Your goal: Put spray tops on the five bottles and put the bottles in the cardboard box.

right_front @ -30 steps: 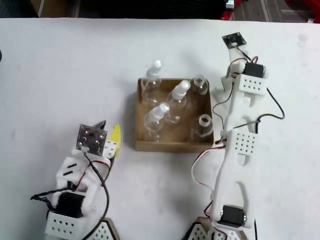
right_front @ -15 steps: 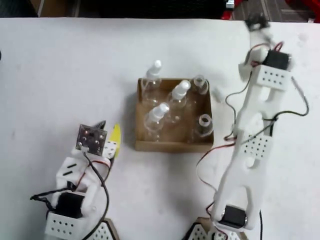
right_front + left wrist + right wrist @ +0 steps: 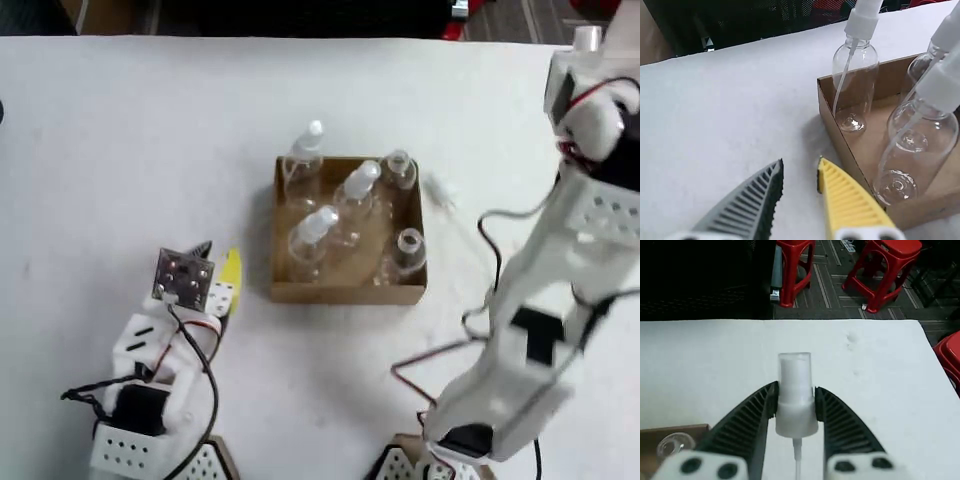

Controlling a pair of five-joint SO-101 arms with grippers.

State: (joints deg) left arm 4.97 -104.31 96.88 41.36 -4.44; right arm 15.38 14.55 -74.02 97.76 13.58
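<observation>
**Table layout, seen from above; 12 o'clock is the table's far edge.** The cardboard box is shown open-topped near the middle of the white table; all five clear bottles are stood upright inside it. White spray tops are fitted on three: the far-left bottle in the 11 o'clock corner, the centre bottle, and the near-left bottle at 8 o'clock. Two are left open-necked along the right wall: the far-right bottle at 1 o'clock and the near-right bottle at 4 o'clock. A small white piece is seen on the table just beside the box's right wall at 3 o'clock; what it is cannot be told.

The left gripper is placed low at 9 o'clock of the box; its grey and yellow fingers are parted with nothing between them; the yellow finger is just beside the box's left wall.

The right gripper is raised at 2 o'clock of the box, near the table's far-right corner; it is clenched on a loose spray top, cap outward, thin tube running back between the fingers.

A broad band of table is shown between the box and the far edge; a narrower strip separates the near wall from the arm bases; red stools are stood on the floor beyond the far edge.
</observation>
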